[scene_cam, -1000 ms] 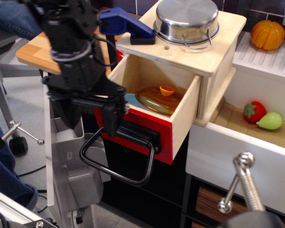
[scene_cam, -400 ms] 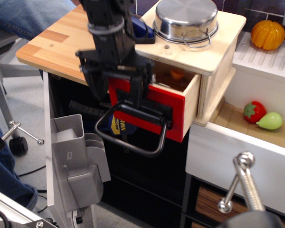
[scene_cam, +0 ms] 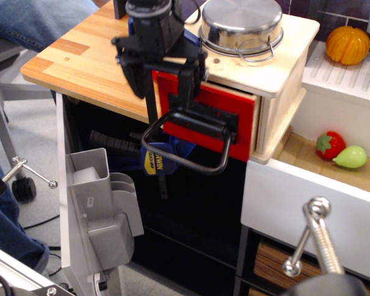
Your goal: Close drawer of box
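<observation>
The plywood box [scene_cam: 285, 68] stands on the counter with a steel pot [scene_cam: 242, 24] on its flat top. Its drawer [scene_cam: 237, 120] is pushed almost fully in. The red front sits close to the box face, and only a thin strip of plywood side shows at the right. The black loop handle [scene_cam: 191, 157] hangs down and forward from the red front. My black gripper [scene_cam: 168, 102] is at the left part of the red front, with its two fingers [scene_cam: 150, 92] spread apart, only the right one against the panel, and holding nothing. The inside of the drawer is hidden.
A wooden tabletop [scene_cam: 74, 58] lies to the left. A long white tray [scene_cam: 308, 203] below right holds a toy strawberry [scene_cam: 330, 145] and a pear [scene_cam: 350, 156]. An orange pumpkin [scene_cam: 348, 44] sits at the back right. A blue clamp [scene_cam: 155, 161] hangs under the counter. A metal rod [scene_cam: 314, 240] is in the foreground.
The drawer has slid from wide open to almost shut. My gripper has moved right and back with the red front. The orange lid inside is now hidden.
</observation>
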`<state>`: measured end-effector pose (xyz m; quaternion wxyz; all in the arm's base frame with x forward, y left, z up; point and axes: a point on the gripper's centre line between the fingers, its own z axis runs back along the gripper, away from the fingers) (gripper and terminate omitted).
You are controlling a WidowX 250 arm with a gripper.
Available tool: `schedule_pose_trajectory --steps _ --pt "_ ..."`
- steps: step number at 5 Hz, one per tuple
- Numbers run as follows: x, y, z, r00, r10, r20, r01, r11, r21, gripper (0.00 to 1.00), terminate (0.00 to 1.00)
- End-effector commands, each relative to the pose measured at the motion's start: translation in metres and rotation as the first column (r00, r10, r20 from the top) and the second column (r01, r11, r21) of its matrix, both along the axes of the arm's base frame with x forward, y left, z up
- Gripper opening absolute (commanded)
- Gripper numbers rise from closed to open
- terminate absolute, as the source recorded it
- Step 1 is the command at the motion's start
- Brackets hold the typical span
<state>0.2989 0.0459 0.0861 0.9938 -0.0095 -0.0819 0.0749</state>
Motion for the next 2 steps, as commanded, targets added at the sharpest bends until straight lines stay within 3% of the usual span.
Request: schedule_pose_trajectory --steps 1,2 --pt "0.0226 0.0075 0.0128 0.996 0.036 0.084 -0.039 0.999 0.035 1.00 0.00" --pt "0.0213 0.0082 0.0194 0.998 0.016 0.067 -0.019 0.999 0.049 1.00 1.00"
